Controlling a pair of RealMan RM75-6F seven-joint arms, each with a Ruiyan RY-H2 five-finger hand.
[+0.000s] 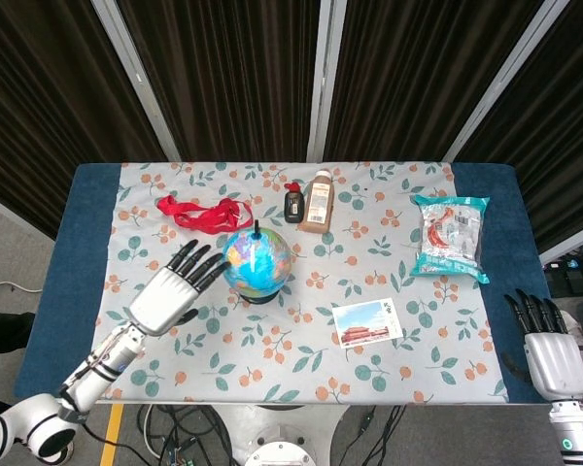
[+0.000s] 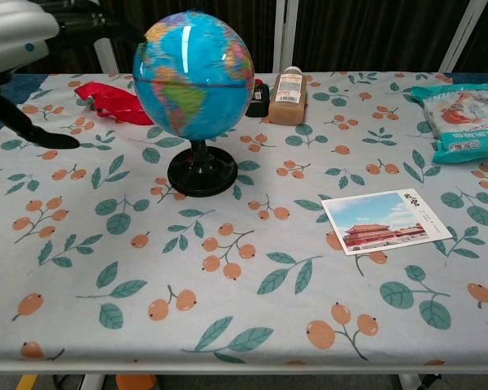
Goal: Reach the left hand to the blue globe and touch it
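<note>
The blue globe (image 1: 257,261) stands upright on its black round base (image 2: 201,175) in the middle of the floral tablecloth, and fills the upper middle of the chest view as the globe (image 2: 194,75). My left hand (image 1: 171,289) is open with fingers spread, left of the globe, and a fingertip is right at the globe's edge. In the chest view only part of the left hand (image 2: 20,49) shows at the top left corner. My right hand (image 1: 549,347) hangs open off the table's front right corner, holding nothing.
A red ribbon (image 1: 200,214) lies behind the left hand. A brown bottle (image 1: 317,202) and a small black item (image 1: 292,205) stand behind the globe. A postcard (image 1: 367,322) lies front right of it. A snack bag (image 1: 451,235) sits at the right.
</note>
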